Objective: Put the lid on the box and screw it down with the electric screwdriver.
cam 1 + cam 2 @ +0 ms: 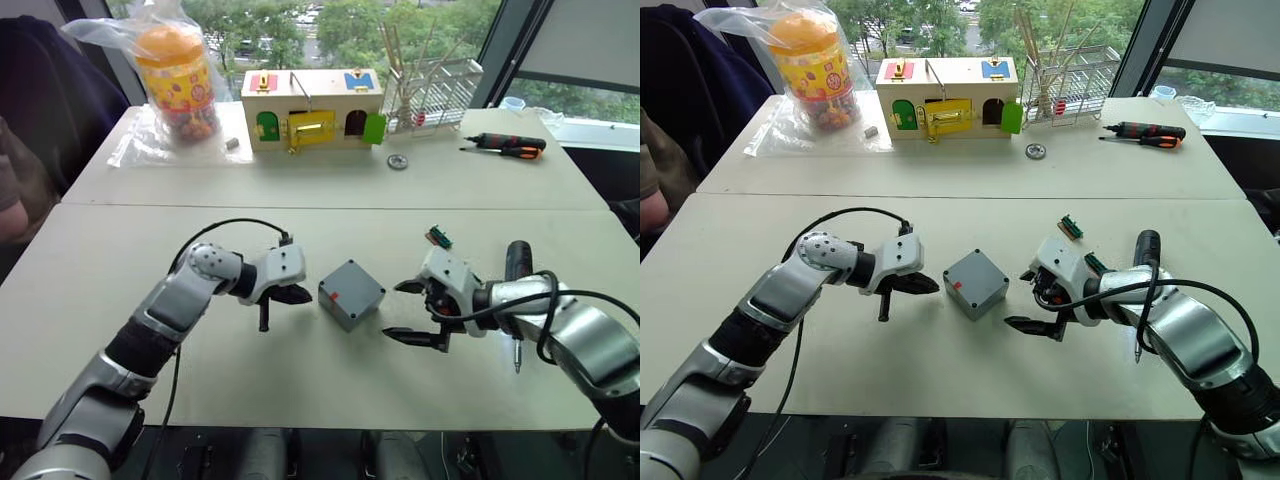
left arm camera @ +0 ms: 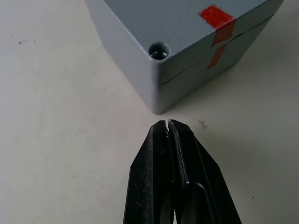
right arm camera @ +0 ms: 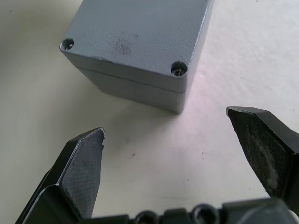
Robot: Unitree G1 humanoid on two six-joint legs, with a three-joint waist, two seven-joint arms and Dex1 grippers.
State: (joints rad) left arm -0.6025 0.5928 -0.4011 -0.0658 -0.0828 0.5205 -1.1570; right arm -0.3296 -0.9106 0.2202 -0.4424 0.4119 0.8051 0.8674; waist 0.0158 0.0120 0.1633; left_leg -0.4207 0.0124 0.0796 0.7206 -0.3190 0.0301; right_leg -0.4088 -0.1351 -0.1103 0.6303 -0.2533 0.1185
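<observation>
The grey box [image 1: 345,308] stands mid-table with the lid [image 1: 352,283] sitting on it; a seam runs between lid [image 2: 187,23] and box [image 2: 187,86], and red tape crosses it. Screws sit in the lid's corner holes. My left gripper [image 1: 303,295] is shut and empty, its tip [image 2: 167,123] just short of the box's left corner. My right gripper [image 1: 395,310] is open and empty, a little way off the box's right side, its fingers [image 3: 84,168] spread wider than the near corner. The electric screwdriver [image 1: 517,262] lies on the table behind my right forearm, bit pointing toward me.
At the table's far side stand a wooden box with coloured doors [image 1: 312,110], a bagged jar [image 1: 180,75] and a wire rack [image 1: 435,90]. A hand screwdriver [image 1: 510,145] lies far right. A small green part [image 1: 438,237] lies behind my right gripper. A person sits at the left edge [image 1: 12,190].
</observation>
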